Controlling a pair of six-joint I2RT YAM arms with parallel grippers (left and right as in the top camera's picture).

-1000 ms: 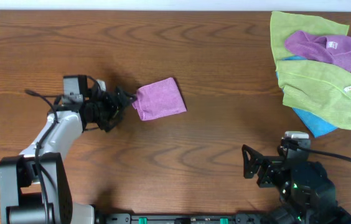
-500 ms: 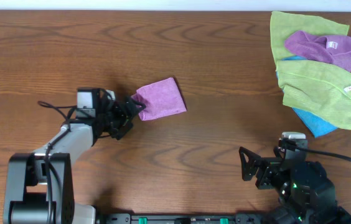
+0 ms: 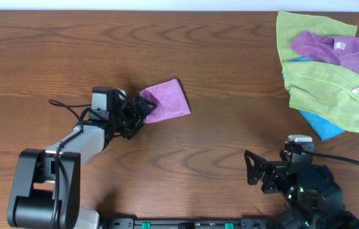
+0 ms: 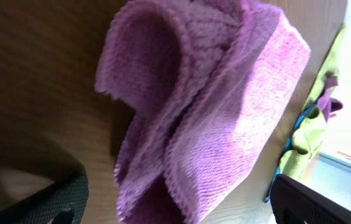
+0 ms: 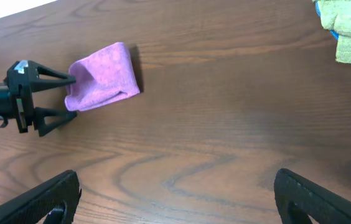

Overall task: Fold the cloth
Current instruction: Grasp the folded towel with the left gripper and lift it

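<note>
Cloth: the pinkish-purple cloth lies on the table, left of the middle, as a small folded bundle, roughly square from above.
Cloth layers: the left wrist view shows the cloth in several stacked layers, with one edge curled into an open loop and the stitched hems showing along the folds.
Left gripper: the left gripper lies low at the left edge of the cloth, pointing right, with its jaws spread.
Left fingers: in the right wrist view one tip of the left gripper sits at the cloth's far left corner and the other just off its near left corner. I cannot tell whether either one touches the fabric.
Left wrist view: its dark fingers show only at the two lower corners, wide apart, with the bundle between them.
Right gripper: the right gripper is at the near right of the table, well apart from the cloth, holding nothing, with its jaws spread.
Right fingers: its fingers sit at the lower corners of its own view, above bare wood.
Pile: at the far right of the table lie green cloths, overlapping one another, with a darker purple cloth on top of one and a blue cloth showing at the near edge.
</note>
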